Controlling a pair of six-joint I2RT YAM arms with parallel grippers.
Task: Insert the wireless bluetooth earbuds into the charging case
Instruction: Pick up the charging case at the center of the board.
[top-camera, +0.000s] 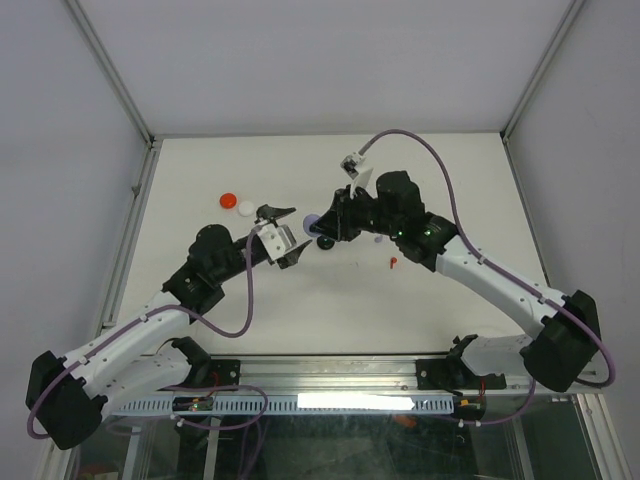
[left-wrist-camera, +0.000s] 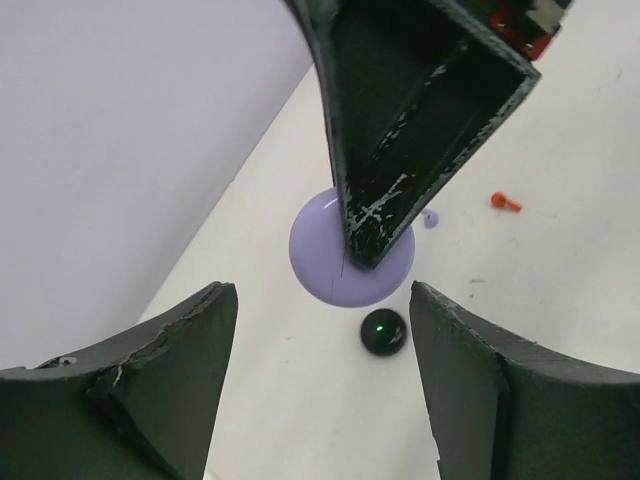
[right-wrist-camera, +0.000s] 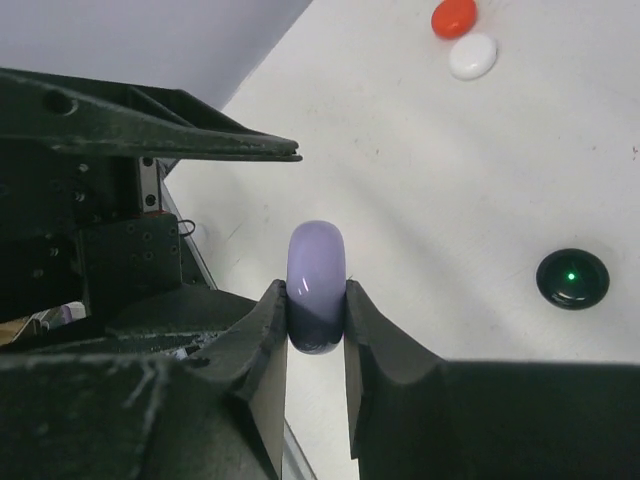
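Note:
My right gripper (right-wrist-camera: 316, 300) is shut on a round lavender charging case (right-wrist-camera: 316, 270) and holds it on edge between both fingers. In the top view the case (top-camera: 313, 222) sits mid-table at the right gripper (top-camera: 330, 225). My left gripper (top-camera: 283, 235) is open and empty just left of it, facing the case's flat side (left-wrist-camera: 325, 265). A black case (left-wrist-camera: 383, 332) with a green light lies on the table between the left gripper's (left-wrist-camera: 322, 322) spread fingers, farther out. A red earbud (left-wrist-camera: 505, 202) and a lavender earbud (left-wrist-camera: 431, 217) lie to the right. No black or white earbuds show.
A red case (top-camera: 228, 199) and a white case (top-camera: 246, 208) lie together at the back left, also in the right wrist view (right-wrist-camera: 453, 17). The red earbud (top-camera: 393, 262) lies under the right arm's forearm side. A metal frame edges the table.

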